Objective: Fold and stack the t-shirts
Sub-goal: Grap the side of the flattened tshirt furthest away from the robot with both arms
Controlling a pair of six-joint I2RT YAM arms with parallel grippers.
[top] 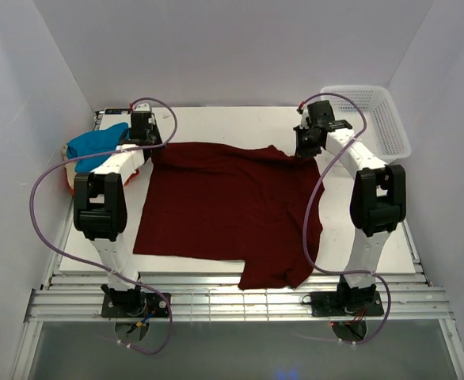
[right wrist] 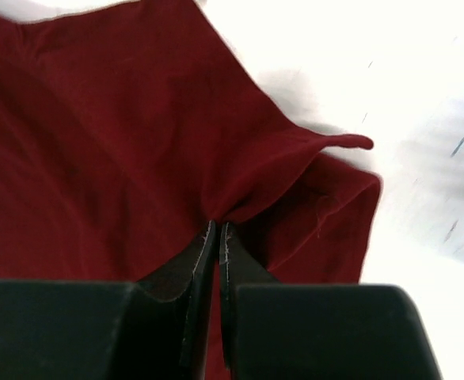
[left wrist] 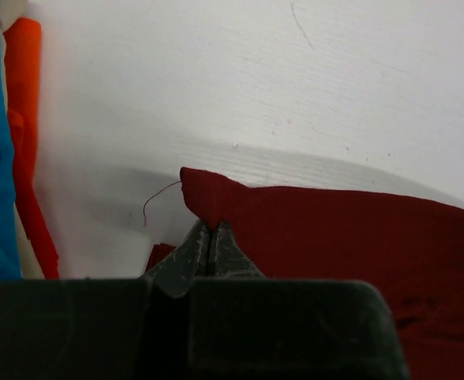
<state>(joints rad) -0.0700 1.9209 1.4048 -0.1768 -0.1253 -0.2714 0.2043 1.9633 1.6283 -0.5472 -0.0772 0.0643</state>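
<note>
Here we grip the maroon t-shirt (top: 224, 206): right gripper (right wrist: 217, 228) clamps the corner nearest the basket (top: 390, 127), left gripper (left wrist: 209, 229) a corner well apart from it.

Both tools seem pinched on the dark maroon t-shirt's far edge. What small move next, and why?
Probably lower both corners together. The left tool and right tool are each shut on a far corner of the large dark maroon cloth t-shirt, which lies spread out, so a fold can begin.
</note>
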